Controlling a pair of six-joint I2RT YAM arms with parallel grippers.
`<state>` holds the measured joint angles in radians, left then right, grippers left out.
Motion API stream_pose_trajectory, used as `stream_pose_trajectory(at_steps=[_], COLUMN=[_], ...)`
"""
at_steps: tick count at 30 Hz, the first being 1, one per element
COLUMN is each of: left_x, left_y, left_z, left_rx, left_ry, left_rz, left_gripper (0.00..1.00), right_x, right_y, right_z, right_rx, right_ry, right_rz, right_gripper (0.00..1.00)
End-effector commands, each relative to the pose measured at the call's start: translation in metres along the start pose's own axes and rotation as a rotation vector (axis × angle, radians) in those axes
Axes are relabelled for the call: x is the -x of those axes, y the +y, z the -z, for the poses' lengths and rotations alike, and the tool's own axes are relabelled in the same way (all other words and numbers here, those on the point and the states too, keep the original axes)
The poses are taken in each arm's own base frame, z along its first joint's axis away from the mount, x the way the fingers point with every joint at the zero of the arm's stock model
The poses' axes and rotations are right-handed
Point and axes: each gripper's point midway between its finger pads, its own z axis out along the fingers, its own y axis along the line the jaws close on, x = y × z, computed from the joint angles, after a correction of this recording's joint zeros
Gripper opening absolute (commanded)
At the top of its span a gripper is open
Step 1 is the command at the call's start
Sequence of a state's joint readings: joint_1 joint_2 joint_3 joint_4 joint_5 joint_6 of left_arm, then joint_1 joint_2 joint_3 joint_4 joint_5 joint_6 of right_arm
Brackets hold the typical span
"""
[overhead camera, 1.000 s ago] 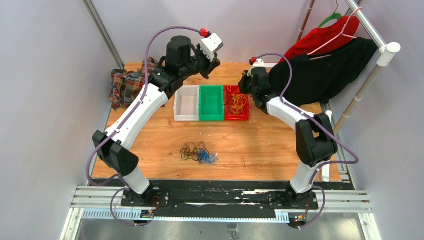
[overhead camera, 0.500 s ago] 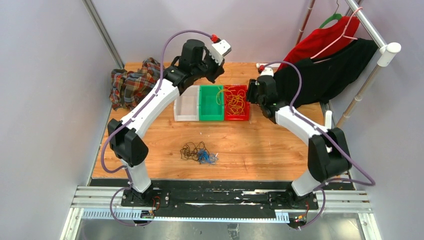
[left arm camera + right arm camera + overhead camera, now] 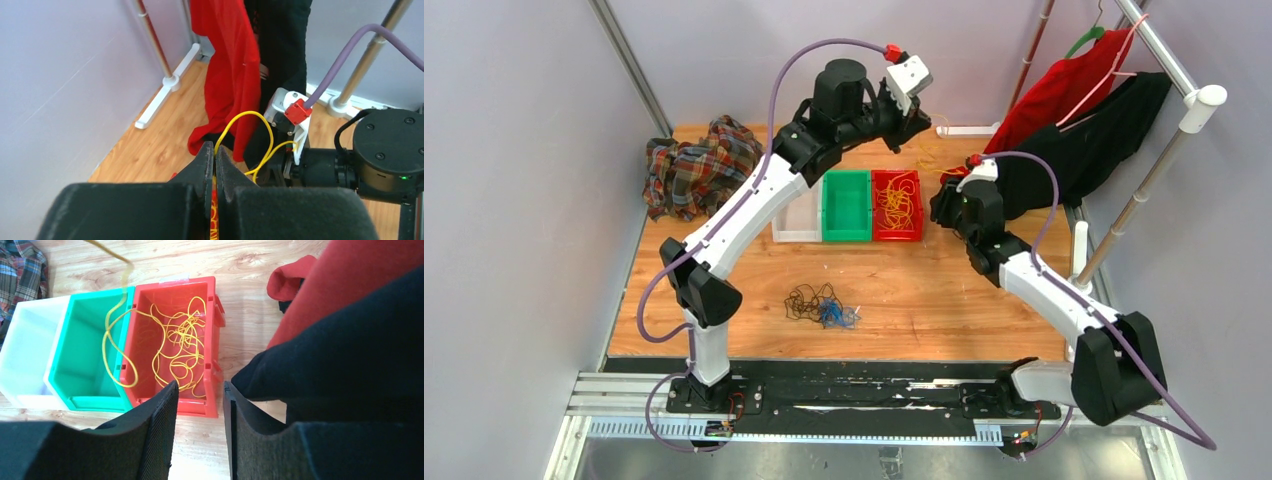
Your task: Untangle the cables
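Wooden surface carries a red plastic bin [image 3: 216, 310] holding thin yellow wire cable [image 3: 178, 336]. Left fingers [image 3: 202, 165] clamp one strand, raised to draw it free. Right fingers [image 3: 160, 420] stand half-parted, empty, above the bin's near edge.

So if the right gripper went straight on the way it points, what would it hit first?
Probably something beyond the red bin, not its near wall or the yellow cable inside; the open right gripper points nearly level over it, though depth is unclear.
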<state>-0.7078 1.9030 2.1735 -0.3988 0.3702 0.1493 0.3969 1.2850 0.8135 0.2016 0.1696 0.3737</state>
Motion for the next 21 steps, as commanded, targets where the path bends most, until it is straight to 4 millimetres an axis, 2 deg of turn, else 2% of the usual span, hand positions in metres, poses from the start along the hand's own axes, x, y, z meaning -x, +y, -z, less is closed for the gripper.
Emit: stream_pose_trajectory(at_steps=[1,8,13,21], left_x=[-0.007,-0.075,-0.125,-0.192], left_y=[-0.003,0.003,0.030,0.055], left_z=[-0.011,-0.021,-0.026,-0.040], left_rx=[-0.008,0.009,0.090,0.147], left_ry=[-0.015,0.096,0.178,0.355], left_rz=[0.048,0.076,0.019,-0.089], left_gripper=[0.00,0.00,0.00,0.00], right_x=[0.014,0.005,-0.002,-0.005], right_y=[-0.005,-0.023,-0.031,-0.036], right_z=[0.014,0.036,0.044,0.056], right_rx=[-0.022,-0.067,-0.085,-0.093], right_ry=[-0.083,-0.128,-0.138,-0.141], right_rz=[-0.045,-0.073,-0.076,-0.104], right_gripper=[0.38,0.35,0.33,0.31])
